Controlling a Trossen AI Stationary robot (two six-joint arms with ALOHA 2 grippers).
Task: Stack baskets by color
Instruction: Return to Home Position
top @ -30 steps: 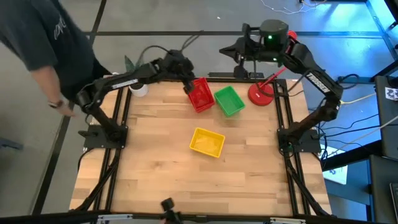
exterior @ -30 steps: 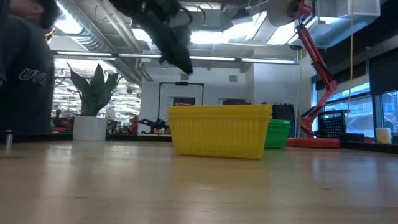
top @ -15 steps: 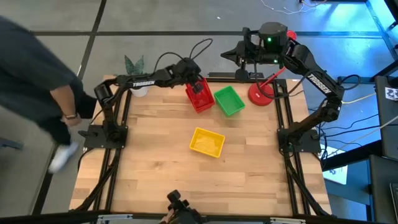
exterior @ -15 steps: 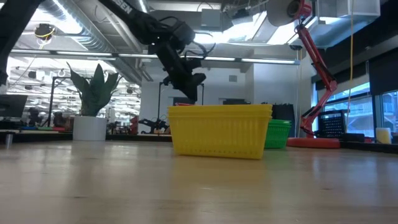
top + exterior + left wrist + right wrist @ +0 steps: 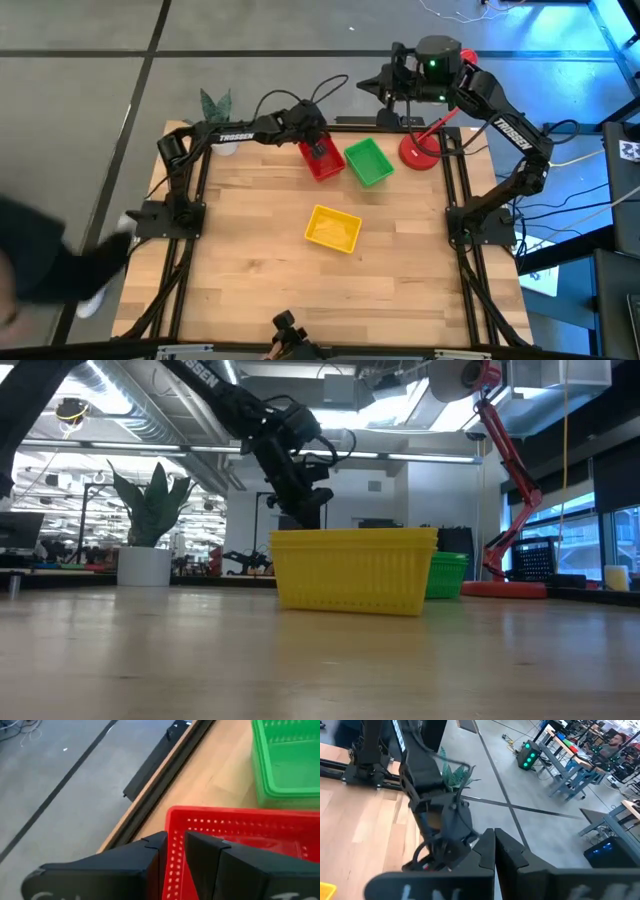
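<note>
While left gripper [image 5: 175,838] comes down above its wall, red basket [image 5: 326,165] lies long axis far-left to near-right; right gripper [image 5: 494,845] closed, far right.

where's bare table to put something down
Bare: the table left, right and on the near side of the yellow baskets. Crowded: the far edge, left pincer above the red baskets, green baskets, lamp. Right pincer waits beyond it.

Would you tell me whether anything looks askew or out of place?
Nothing spilled. The red baskets are skewed to the table edges, the left gripper part open above a wall; green baskets and yellow baskets lie angled. The right gripper waits beyond the far edge.
</note>
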